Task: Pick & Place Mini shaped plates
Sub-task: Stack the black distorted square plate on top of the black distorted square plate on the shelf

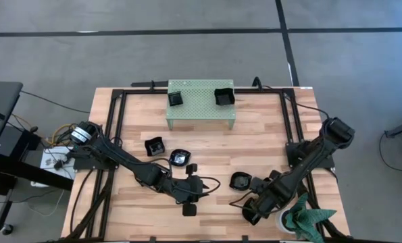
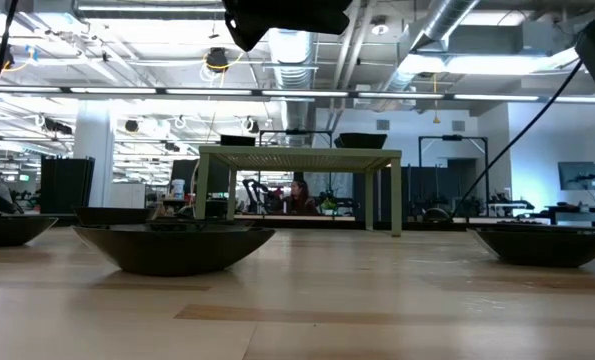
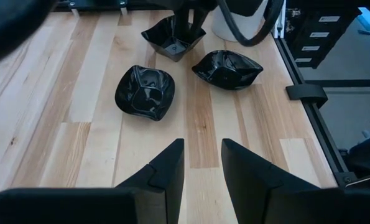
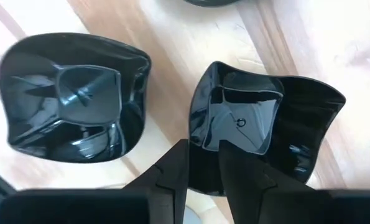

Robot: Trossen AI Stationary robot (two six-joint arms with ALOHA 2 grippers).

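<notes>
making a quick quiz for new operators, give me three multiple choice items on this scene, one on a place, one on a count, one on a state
1. Where do the raised mini plates sit?
A. on top of the green perforated stand
B. under that stand
C. on the floor

2. How many mini plates are on that stand?
A. one
B. two
C. four

3. What is the right gripper doing?
A. part open above a square plate
B. open high above the stand
C. holding the stand's leg

Answers:
1 A: the high view shows them lying on the stand's top.
2 B: one lies near each end of the stand.
3 A: the right wrist view shows the plate below its parted fingers. The left gripper is open over bare wood.
</notes>
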